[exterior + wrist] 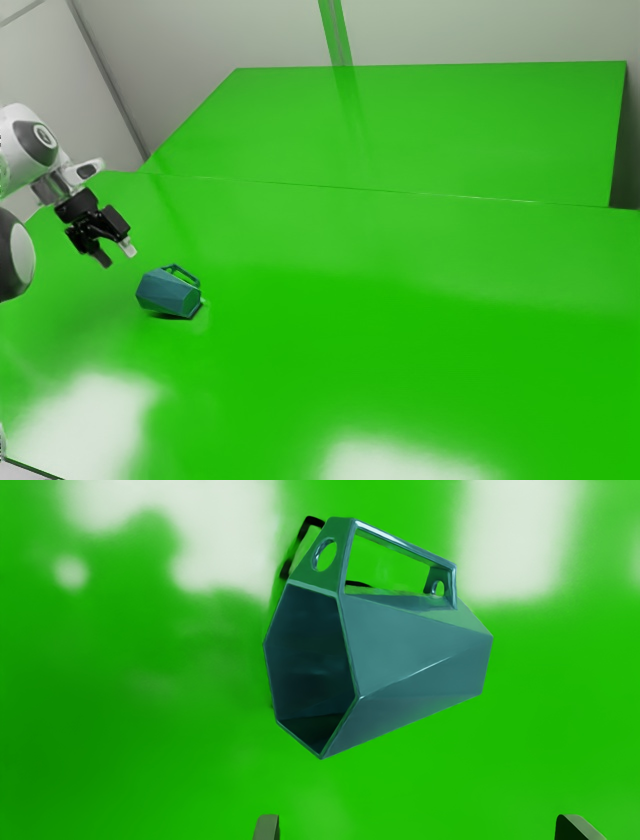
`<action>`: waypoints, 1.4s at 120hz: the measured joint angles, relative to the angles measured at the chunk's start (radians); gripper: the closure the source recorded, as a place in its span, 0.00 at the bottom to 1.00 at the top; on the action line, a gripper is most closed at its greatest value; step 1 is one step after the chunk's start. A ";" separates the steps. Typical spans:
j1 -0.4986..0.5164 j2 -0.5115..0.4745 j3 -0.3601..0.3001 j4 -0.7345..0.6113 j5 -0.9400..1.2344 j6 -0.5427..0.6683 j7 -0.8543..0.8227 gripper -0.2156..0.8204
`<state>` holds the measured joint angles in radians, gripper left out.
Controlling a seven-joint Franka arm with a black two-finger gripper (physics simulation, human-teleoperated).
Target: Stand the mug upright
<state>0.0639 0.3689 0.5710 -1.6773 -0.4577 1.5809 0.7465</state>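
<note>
In the exterior view my gripper (116,255) hangs above the table, up and to the exterior view's left of the mug, touching nothing. The teal faceted mug (168,292) lies on its side on the green table, its handle on the side toward the back of that view. In the wrist view the mug (410,655) shows its dark hollow mouth and its angular handle. The fingertips of my gripper (417,827) stand wide apart, with no part of the mug between them.
The glossy green table (400,320) spreads out around the mug. Behind it, in the exterior view, is a second green surface (420,130) against pale walls.
</note>
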 joint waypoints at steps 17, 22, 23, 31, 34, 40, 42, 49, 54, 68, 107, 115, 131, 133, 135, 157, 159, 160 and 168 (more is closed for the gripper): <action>0.016 0.064 0.000 0.043 -0.045 0.002 0.112 0.21; 0.018 0.073 0.001 0.050 -0.052 0.003 0.141 0.21; 0.018 0.074 0.001 0.051 -0.054 0.003 0.146 0.21; 0.021 0.080 0.001 0.054 -0.061 0.002 0.188 0.21; 0.022 0.082 0.001 0.054 -0.063 0.002 0.203 0.21; 0.025 0.085 0.001 0.053 -0.071 0.001 0.231 0.21; 0.025 0.087 0.001 0.053 -0.074 0.001 0.239 0.21; 0.026 0.090 0.001 0.047 -0.087 0.001 0.268 0.21; 0.026 0.094 0.001 0.041 -0.098 0.001 0.287 0.21; 0.027 0.102 0.002 0.027 -0.135 0.003 0.333 0.21; 0.023 0.148 0.003 0.009 -0.229 0.007 0.424 0.21; 0.021 0.150 0.003 0.002 -0.250 0.007 0.437 0.21; 0.018 0.151 0.003 -0.015 -0.294 0.004 0.460 0.21; 0.018 0.151 0.003 -0.016 -0.298 0.004 0.462 0.21; 0.017 0.150 0.003 -0.017 -0.301 0.003 0.465 0.21; 0.014 0.145 0.006 -0.041 -0.326 -0.004 0.486 0.21; 0.013 0.145 0.007 -0.043 -0.327 -0.005 0.487 0.21; 0.014 0.145 0.007 -0.044 -0.328 -0.006 0.488 0.21; 0.013 0.143 0.016 -0.054 -0.331 -0.013 0.493 0.21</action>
<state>0.0768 0.5124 0.5866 -1.7311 -0.7885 1.5682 1.2390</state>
